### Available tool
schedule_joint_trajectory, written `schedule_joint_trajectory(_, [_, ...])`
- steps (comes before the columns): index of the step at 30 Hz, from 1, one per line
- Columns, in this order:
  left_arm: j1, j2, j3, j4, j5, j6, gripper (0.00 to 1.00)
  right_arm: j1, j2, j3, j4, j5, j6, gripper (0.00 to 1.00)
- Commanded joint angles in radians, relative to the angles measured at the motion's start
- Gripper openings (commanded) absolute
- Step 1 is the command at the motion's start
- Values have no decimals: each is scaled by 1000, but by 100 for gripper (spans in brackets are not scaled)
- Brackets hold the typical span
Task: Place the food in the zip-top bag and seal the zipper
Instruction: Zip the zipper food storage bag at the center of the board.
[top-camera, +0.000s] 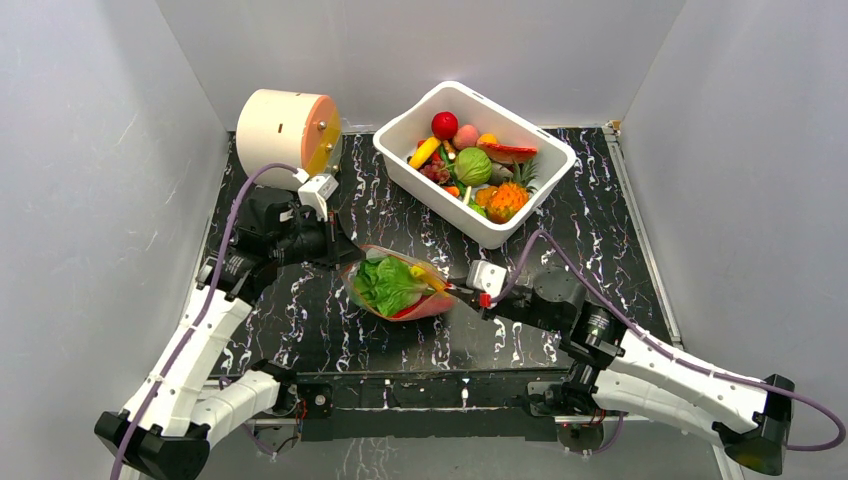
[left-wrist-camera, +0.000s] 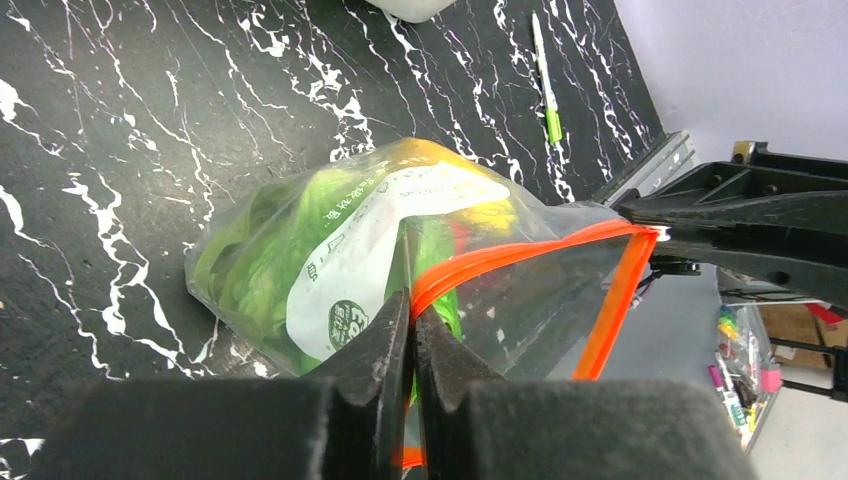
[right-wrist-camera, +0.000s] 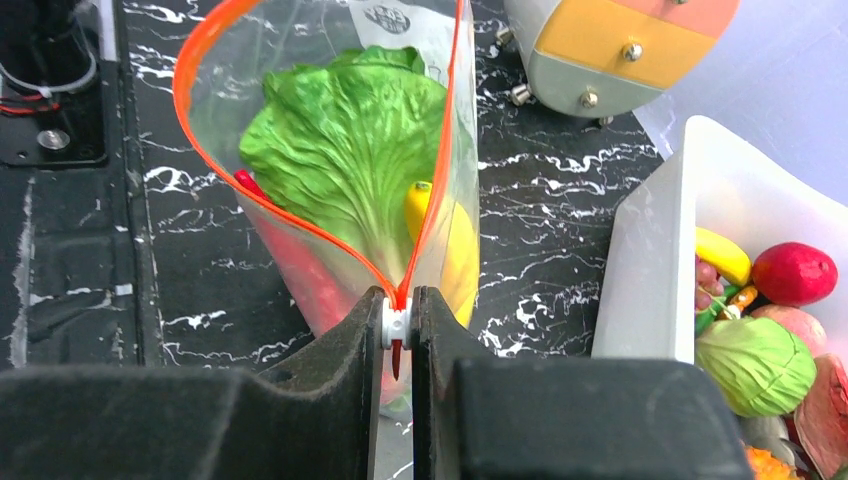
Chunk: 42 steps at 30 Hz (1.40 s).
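The clear zip-top bag (top-camera: 398, 287) hangs over mid-table, holding green lettuce (right-wrist-camera: 345, 150), a yellow banana (right-wrist-camera: 455, 235) and a red piece (right-wrist-camera: 300, 270). Its orange-red zipper (right-wrist-camera: 300, 215) gapes open in a loop. My left gripper (top-camera: 340, 250) is shut on the zipper strip at the bag's left end (left-wrist-camera: 412, 310). My right gripper (top-camera: 462, 290) is shut on the white slider (right-wrist-camera: 397, 322) at the zipper's right end. More food (top-camera: 470, 165) sits in the white tub (top-camera: 400, 135).
A cream cylinder with an orange face (top-camera: 288, 130) stands at the back left, close behind my left arm. The white tub sits at the back right, near my right gripper (right-wrist-camera: 640, 270). A pen (left-wrist-camera: 547, 85) lies on the black marbled table.
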Motion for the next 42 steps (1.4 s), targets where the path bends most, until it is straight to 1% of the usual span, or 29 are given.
schedule_joint_trajectory(1, [1, -43, 12, 45, -12, -10, 10, 0, -16, 55, 58, -54, 30, 0])
schedule_joint_trajectory(4, [1, -56, 23, 76, -21, 20, 31, -1, 2, 95, 27, -58, 31, 0])
schedule_joint_trajectory(7, [1, -73, 40, 112, -14, 88, 44, 0, 29, 133, 21, -73, 36, 0])
schedule_joint_trajectory(11, [1, -86, 57, 186, 38, 181, 60, 0, 78, 170, -8, -89, 44, 0])
schedule_joint_trajectory(14, [1, -62, 70, 227, 114, 227, 61, 0, 81, 161, 12, -88, 65, 0])
schedule_joint_trajectory(19, [1, -34, 36, 346, 319, 259, 56, -1, 92, 157, 50, -90, 90, 0])
schedule_joint_trajectory(23, [-2, -34, 1, 432, 412, 242, 55, 0, 124, 191, 49, -80, 133, 0])
schedule_joint_trajectory(26, [-20, -38, -22, 444, 451, 270, 57, 0, 144, 207, 48, -65, 163, 0])
schedule_joint_trajectory(30, [-80, -21, -35, 397, 447, 367, 63, 0, 169, 229, 40, -54, 186, 0])
schedule_joint_trajectory(33, [-150, 8, -37, 340, 400, 458, 70, 0, 163, 227, 55, -62, 194, 0])
schedule_joint_trajectory(34, [-175, 19, -34, 326, 389, 483, 71, 0, 160, 226, 59, -61, 195, 0])
schedule_joint_trajectory(42, [-318, 116, -23, 333, 285, 551, 70, -1, 168, 239, 61, -47, 217, 0])
